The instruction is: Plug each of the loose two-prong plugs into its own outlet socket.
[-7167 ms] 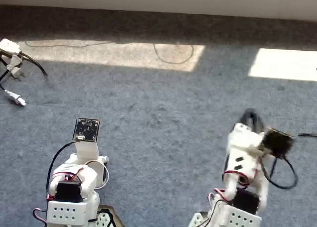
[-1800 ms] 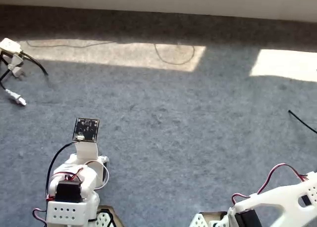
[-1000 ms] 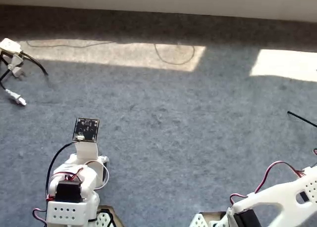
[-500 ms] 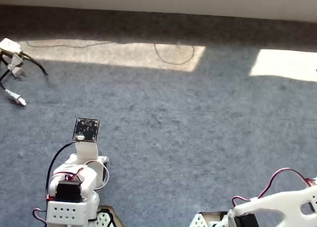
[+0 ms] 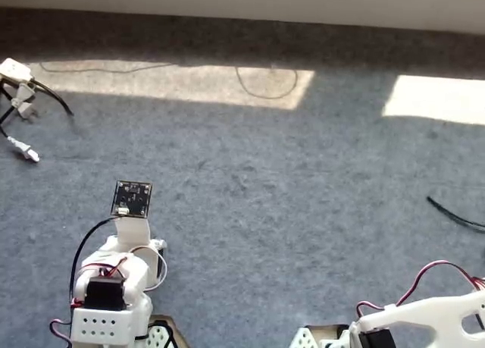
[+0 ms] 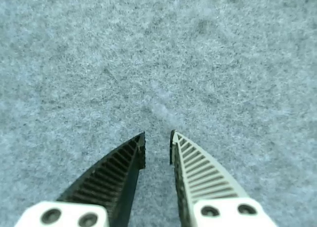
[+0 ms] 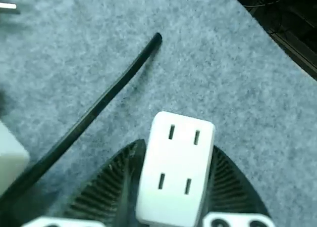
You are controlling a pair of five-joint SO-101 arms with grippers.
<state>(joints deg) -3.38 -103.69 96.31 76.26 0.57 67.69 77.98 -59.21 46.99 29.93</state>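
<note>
Right gripper (image 7: 176,149): closed onto a white outlet block (image 7: 177,170), one ribbed finger pressed against each long side. The block's face is turned up toward the wrist camera and shows four slots in two pairs. It is held above the grey carpet (image 7: 237,83).

A black cable (image 7: 99,103) lies on the carpet beside the block, apart from it. Its free end points away past the block's far edge. A white object (image 7: 9,155) sits at the frame edge near the cable; what it is cannot be told.

Left gripper (image 6: 157,148): two black fingers, tips a narrow gap apart, nothing between them. It hangs over bare carpet.

High view: the left arm (image 5: 114,287) stands folded at the near edge on the left side. The right arm (image 5: 424,321) is at the near edge on the right side, stretched outward past the frame edge, red leads looping above it.

Task items — two small white plugs on black cords lie at the far left of the carpet, well apart from both arms: first plug (image 5: 25,152) and second plug (image 5: 24,105). Prongs are too small to make out. A white block-shaped piece (image 5: 15,70) lies just beyond the second plug. A thin wire loop (image 5: 265,83) lies in the sunlit strip at the far side.
</note>
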